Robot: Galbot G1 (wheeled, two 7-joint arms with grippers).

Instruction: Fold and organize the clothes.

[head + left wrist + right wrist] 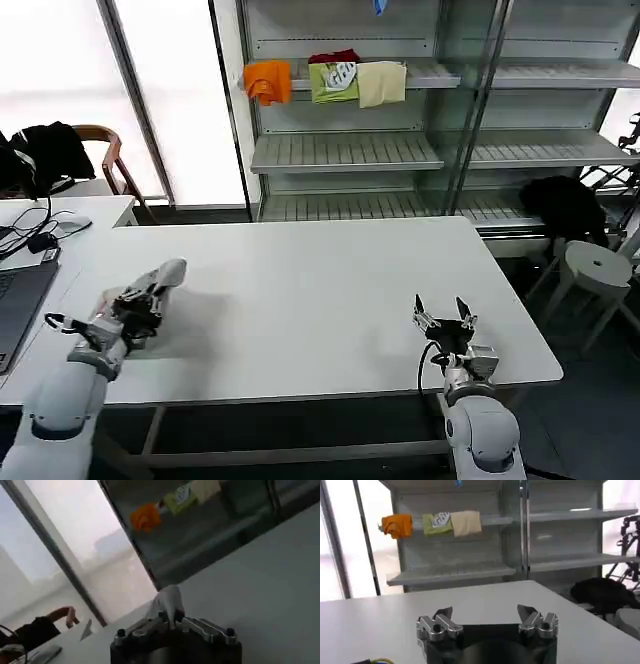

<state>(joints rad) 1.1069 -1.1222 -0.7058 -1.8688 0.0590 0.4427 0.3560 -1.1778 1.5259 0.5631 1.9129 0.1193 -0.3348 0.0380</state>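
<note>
Grey cloth (165, 275) is showing at the lower left of the head view, a small pale bunch poking up from the left gripper (140, 300), whose fingers are closed on it above the white desk (320, 290). In the left wrist view the same pale tuft (169, 600) is standing pinched between the fingertips. Whether this is one of the shirts or only a corner of one cannot be told, since so little of it is visible.

At the lower right of the head view the right gripper (445, 318) is hovering over the desk's near edge with its fingers spread open and holding nothing; the right wrist view is showing the same wide gap (487, 617).

Beyond the desk, at the top centre of the frame, a metal shelf unit (345, 150) is carrying small orange (268, 80), green (335, 80) and cream (382, 83) folded cloths.

One risk, as a judgement: the grasp is taking only a bunch of fabric, so the cloth could slip free or stay crumpled when spread, spoiling the fold. The green cloth is bearing a pale print, too small to read; no other writing is legible.
</note>
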